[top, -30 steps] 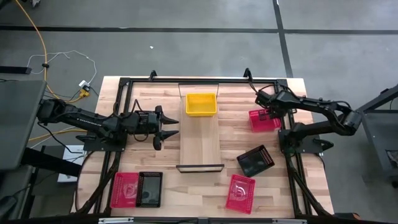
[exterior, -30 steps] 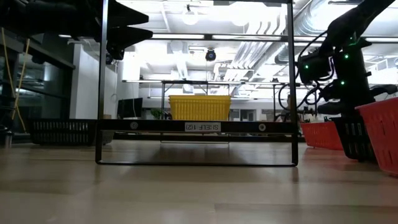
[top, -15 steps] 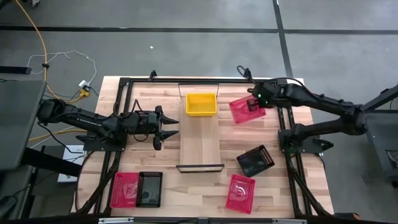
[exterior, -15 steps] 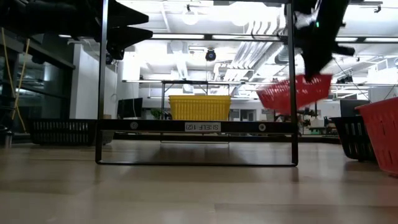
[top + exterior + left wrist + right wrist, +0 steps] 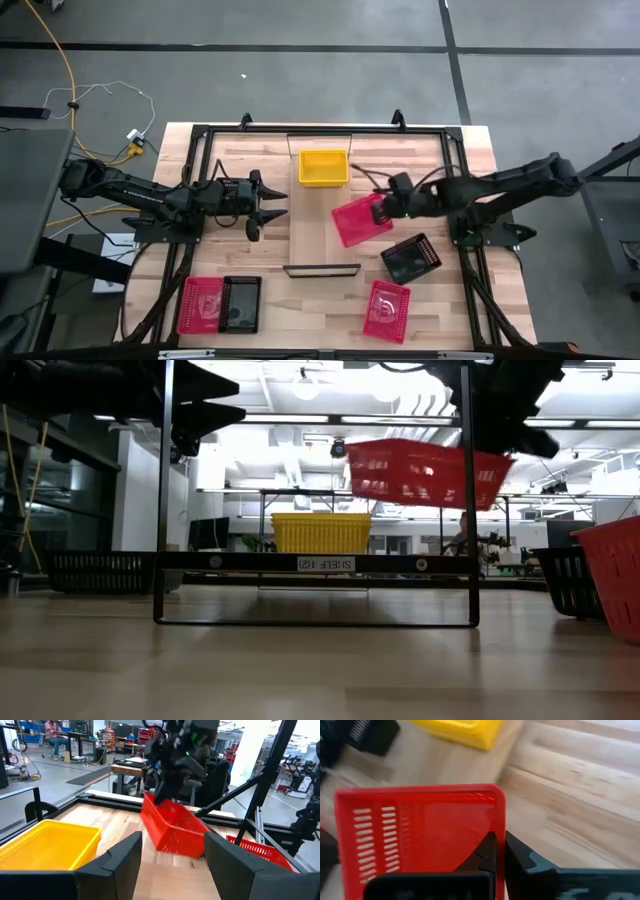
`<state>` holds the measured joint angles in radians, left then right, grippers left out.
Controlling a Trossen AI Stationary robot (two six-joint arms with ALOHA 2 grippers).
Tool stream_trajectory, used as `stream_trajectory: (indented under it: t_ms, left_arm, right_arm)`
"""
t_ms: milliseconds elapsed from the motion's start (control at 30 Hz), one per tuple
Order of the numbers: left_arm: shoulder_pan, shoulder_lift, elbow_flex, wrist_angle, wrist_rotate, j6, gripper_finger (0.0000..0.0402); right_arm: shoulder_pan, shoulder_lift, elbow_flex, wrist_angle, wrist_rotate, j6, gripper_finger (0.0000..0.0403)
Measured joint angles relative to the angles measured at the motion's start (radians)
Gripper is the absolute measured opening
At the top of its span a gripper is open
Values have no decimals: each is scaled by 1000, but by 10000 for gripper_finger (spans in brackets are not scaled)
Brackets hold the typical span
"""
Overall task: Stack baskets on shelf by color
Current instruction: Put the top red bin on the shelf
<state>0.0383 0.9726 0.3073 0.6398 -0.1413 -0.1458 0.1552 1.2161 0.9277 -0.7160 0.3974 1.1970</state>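
A red plastic mesh basket (image 5: 361, 220) hangs tilted in the air over the right edge of the long pale wooden shelf (image 5: 322, 235), its rim nipped by the right pincer (image 5: 388, 207). A yellow mesh basket (image 5: 324, 167) sits flat on the shelf's far end. On the counter lie a black mesh basket (image 5: 411, 258) and a red one (image 5: 386, 310) at the right, plus a red basket (image 5: 200, 304) just beside a black one (image 5: 241, 303) at the near left
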Motion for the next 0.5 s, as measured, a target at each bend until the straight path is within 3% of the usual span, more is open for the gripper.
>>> stream_trajectory:
  t_ms: [167, 500]
  left_arm:
    - [0, 0, 0, 15, 0, 0, 202]
    - [0, 0, 0, 16, 0, 0, 202]
  right_arm:
    - [-1, 82, -65, 175, 98, 81, 1]
    - [-61, 235, -81, 457, 33, 105, 0]
